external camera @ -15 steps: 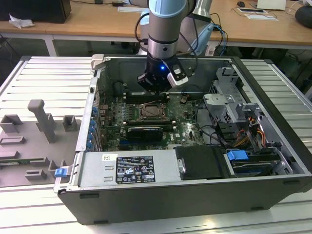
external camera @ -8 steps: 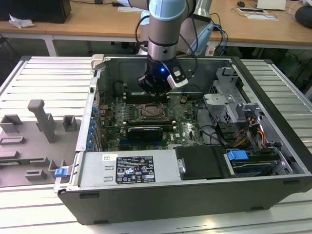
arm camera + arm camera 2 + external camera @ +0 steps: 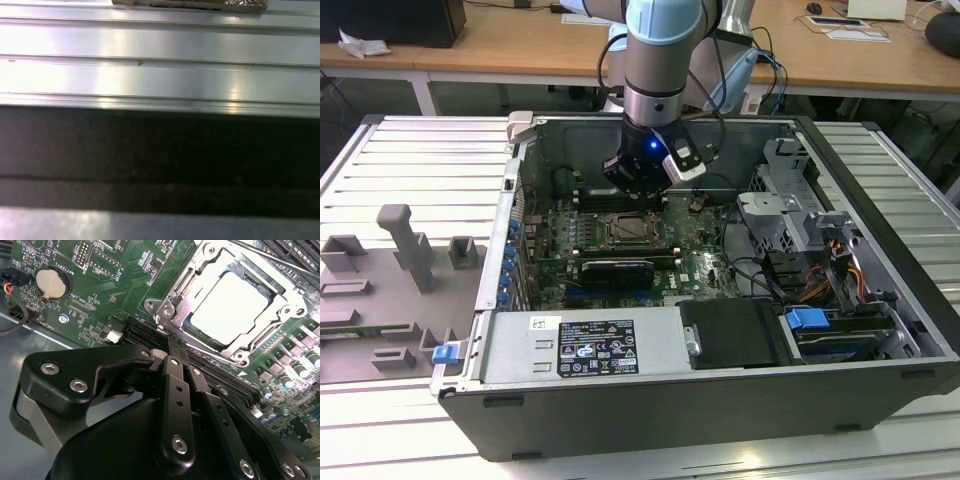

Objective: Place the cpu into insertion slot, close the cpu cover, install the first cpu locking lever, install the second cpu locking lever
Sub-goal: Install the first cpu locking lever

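cpu (image 3: 230,307) seated in insertion slot (image 3: 172,287), cpu cover (image 3: 280,307) down, gripper (image 3: 172,357) just beside

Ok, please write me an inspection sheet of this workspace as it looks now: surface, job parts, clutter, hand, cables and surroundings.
Surface: ribbed metal table; open computer case lying on it.
Job parts: cpu sits in the slot; cover lies closed around it. Levers: cannot tell whether they are locked.
Clutter: grey fixture blocks on the table, at the exterior view's left.
Hand: hand hangs inside the case beside the slot, fingers together, holding nothing.
Cables: wire bundle by the drive bay; cable looping along the arm.
Surroundings: wooden desks behind, with papers.
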